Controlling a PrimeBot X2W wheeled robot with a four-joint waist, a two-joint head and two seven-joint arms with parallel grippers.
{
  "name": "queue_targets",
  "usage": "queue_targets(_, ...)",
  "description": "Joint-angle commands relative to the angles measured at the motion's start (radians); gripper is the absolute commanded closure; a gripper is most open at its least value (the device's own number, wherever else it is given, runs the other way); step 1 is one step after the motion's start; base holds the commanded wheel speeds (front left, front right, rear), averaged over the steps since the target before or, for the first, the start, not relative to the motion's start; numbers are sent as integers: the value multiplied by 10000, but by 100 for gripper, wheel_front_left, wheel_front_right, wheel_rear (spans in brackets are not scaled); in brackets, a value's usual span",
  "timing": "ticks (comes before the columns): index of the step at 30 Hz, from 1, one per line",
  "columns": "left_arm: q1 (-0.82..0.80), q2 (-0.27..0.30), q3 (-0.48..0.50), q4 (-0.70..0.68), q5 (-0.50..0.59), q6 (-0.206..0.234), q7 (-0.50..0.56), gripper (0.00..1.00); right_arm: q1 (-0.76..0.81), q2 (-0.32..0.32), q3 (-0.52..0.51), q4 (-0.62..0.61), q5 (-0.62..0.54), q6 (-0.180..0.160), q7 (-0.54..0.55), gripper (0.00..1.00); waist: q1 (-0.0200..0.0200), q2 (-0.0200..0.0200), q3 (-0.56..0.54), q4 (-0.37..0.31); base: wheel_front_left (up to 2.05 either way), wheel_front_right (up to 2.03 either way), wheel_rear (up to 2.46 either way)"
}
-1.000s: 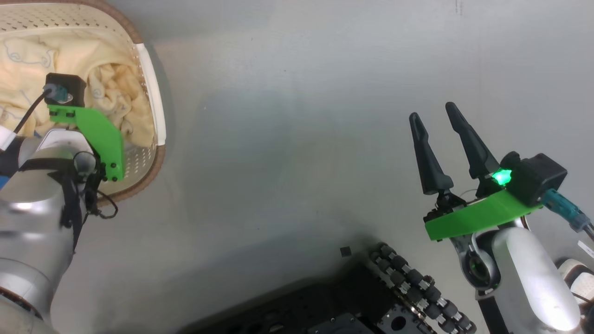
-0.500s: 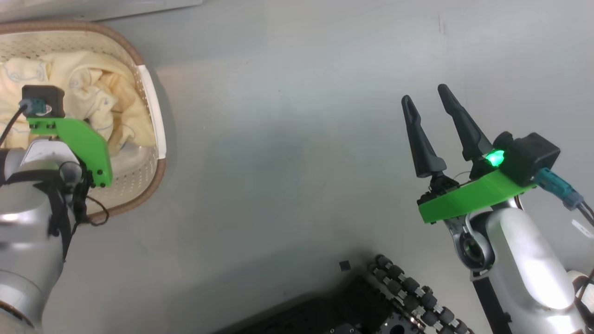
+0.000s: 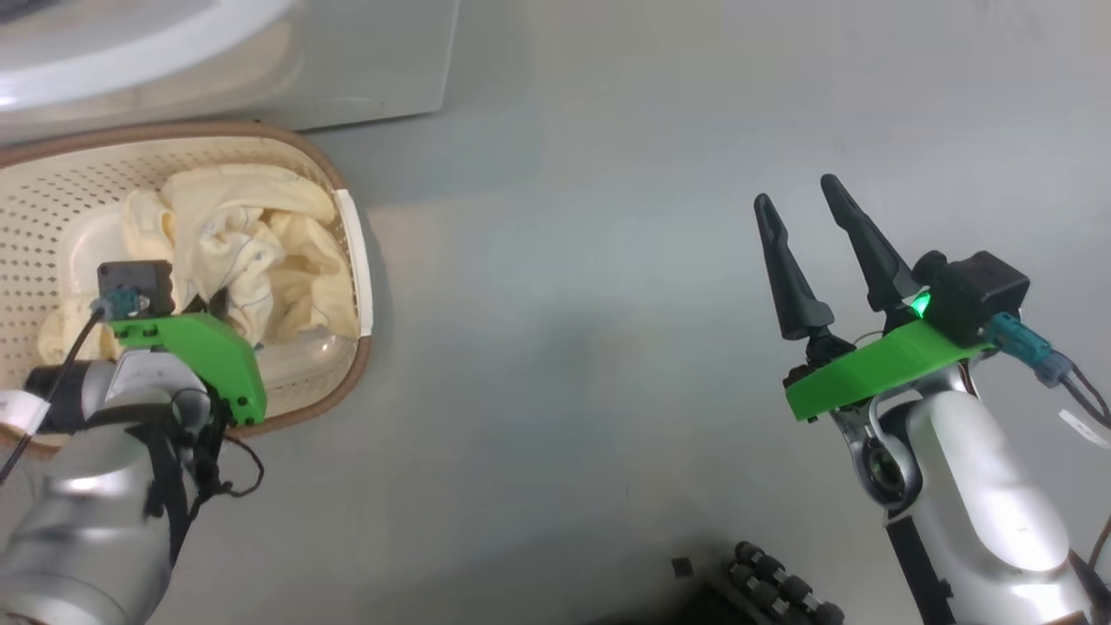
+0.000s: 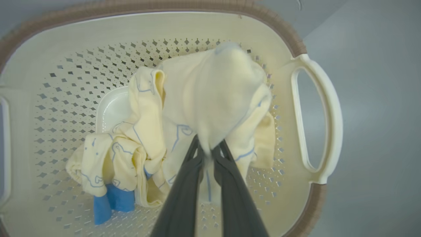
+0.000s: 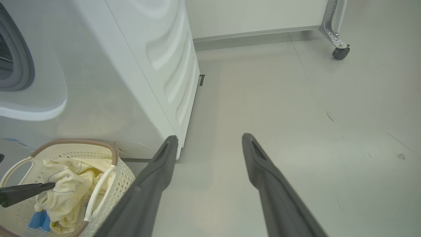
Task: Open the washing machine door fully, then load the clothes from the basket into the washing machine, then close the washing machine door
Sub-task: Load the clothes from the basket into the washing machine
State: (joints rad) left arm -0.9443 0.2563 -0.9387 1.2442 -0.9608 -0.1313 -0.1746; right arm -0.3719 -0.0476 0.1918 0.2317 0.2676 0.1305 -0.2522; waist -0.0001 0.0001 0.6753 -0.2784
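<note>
The left tool [image 4: 208,150], with its two long dark fingers, is pressed together on a fold of the cream-yellow soft clothes [image 4: 210,95] and pinches the cloth between its tips. The bundle carries faint blue outline prints. It is bunched up at the pinch, while the rest of it lies lower inside the cream-white perforated plastic basket [image 4: 82,56]. There a bright blue trim patch [image 4: 113,200] rests on the bottom.

The basket has a brown woven-look rim, and its looped white side handle [image 4: 329,108] faces the open pale grey floor [image 3: 564,304]. The basket stands on that floor just in front of the big white washing machine [image 5: 98,65], near its lower front corner. The machine's grey rubber gasket [image 5: 19,59] shows at the left edge of the right wrist view.

The right tool [image 3: 795,192] has its fingers spread wide with nothing between them. It hangs over bare floor on the robot's right, well apart from the basket and the clothes. Far beyond it, a black caster wheel [image 5: 340,52] on a metal leg stands on the floor beside a pale wall.
</note>
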Motion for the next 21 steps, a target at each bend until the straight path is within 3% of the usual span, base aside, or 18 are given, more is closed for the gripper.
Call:
queue_targets(1, 76, 244, 234, -146, -71, 8, -237, 100, 323, -26, 83, -179, -98, 2, -95, 0, 1, -1, -568, 382, 0, 0, 0)
queue_targets(11, 509, 108, 447, -762, 13, 16, -859, 100, 557, -26, -57, 447, -451, 2, -91, 0, 1, -1, -2102, 1229, 0, 0, 0)
queue_targets(21, 2066, 558, 2437, -3271, 1507, 789, -870, 100, 984, -32, -160, 838, -497, 2, -17, 0, 1, -1, -3577, 1910, 0, 0, 0)
